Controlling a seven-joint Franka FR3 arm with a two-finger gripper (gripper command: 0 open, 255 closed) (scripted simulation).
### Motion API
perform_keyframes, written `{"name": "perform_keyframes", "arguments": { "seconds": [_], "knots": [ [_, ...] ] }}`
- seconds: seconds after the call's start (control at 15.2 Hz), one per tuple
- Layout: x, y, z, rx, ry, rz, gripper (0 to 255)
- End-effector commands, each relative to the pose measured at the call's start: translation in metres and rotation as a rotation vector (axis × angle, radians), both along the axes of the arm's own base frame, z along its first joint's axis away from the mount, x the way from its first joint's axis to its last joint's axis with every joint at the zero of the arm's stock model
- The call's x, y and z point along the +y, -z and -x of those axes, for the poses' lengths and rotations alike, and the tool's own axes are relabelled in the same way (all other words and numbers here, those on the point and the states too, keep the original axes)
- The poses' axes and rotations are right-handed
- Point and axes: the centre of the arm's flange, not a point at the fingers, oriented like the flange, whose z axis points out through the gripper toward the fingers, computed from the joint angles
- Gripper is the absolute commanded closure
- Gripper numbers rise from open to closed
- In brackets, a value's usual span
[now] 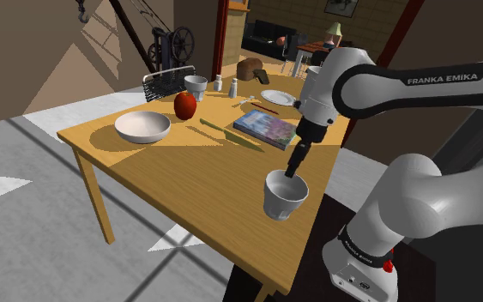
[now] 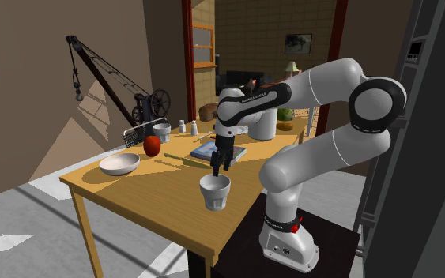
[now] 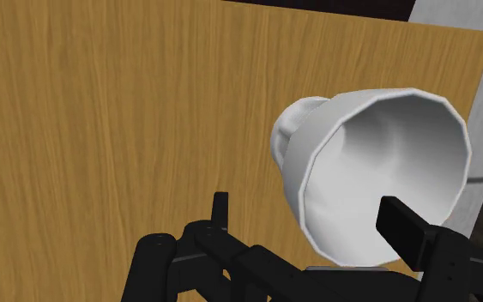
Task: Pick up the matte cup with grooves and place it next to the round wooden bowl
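Observation:
A white cup with a faceted, grooved wall stands upright on the wooden table, close to the edge nearest the robot's stand. My black gripper hangs over its rim, open. In the wrist view one finger reaches inside the cup's mouth and the other is outside its wall; neither clasps it. The round bowl, drawn white, sits near the table's left corner, well away from the cup.
A red apple, a second white cup, a dish rack, shakers, a plate and a book stand farther back on the table. Bare wood lies beside the bowl.

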Motion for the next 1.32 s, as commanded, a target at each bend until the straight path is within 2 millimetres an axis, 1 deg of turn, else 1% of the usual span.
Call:
{"name": "perform_keyframes", "arguments": {
  "seconds": [0.0,0.2,0.26,0.79,0.86,1.25],
  "knots": [
    [0.002,0.012,0.001,0.000,-0.001,-0.002,0],
    [0.005,0.027,0.001,0.000,-0.001,-0.002,0],
    [0.007,0.036,0.001,0.000,-0.001,-0.002,0],
    [0.007,0.036,0.001,0.001,-0.001,-0.002,0],
    [0.007,0.036,0.001,0.001,-0.001,-0.002,255],
    [0.007,0.036,0.001,0.001,-0.001,-0.002,255]
  ]
}}
